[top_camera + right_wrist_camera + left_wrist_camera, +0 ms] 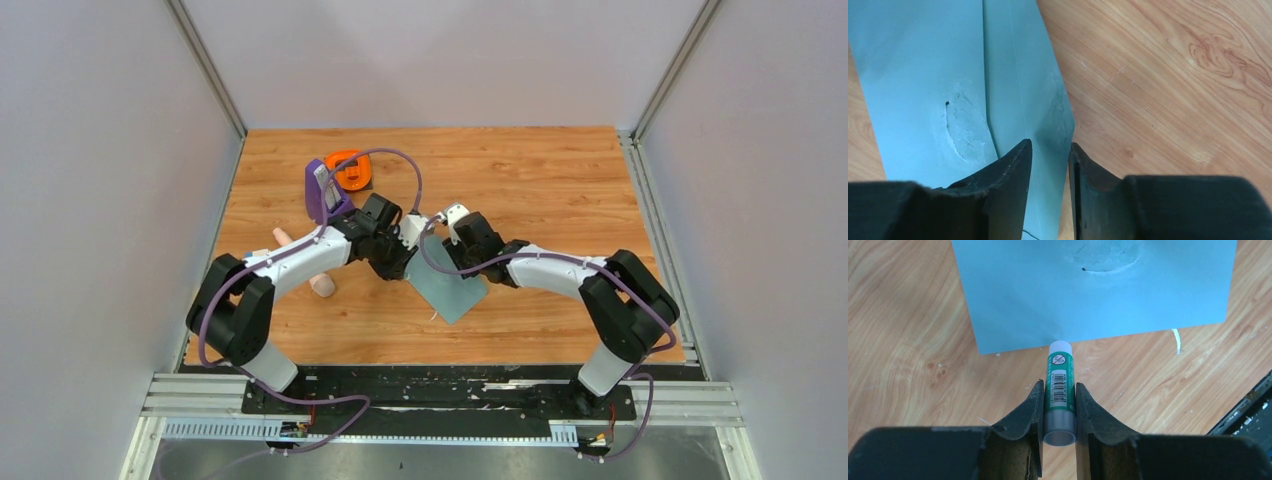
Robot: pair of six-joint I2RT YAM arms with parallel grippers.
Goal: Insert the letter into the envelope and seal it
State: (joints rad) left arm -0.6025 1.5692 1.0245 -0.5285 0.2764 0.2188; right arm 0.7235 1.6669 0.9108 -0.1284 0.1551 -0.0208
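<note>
Status: sealing stage, not complete. The envelope point(455, 290) lies flat at the centre of the bench point(560, 180). Its flap appears still open, spread flat beyond a visible crease, with a wrinkled patch beside the crease. The letter shows in no view; it is judged to be inside the envelope, but this cannot be confirmed. The left fingers point(1035, 400) clamp a glue stick point(1060, 365), white tip at the envelope's edge. The right fingers point(1020, 157) stand slightly apart above the flap, gripping nothing. Remaining, by judgement: fold the flap down and press it shut
</note>
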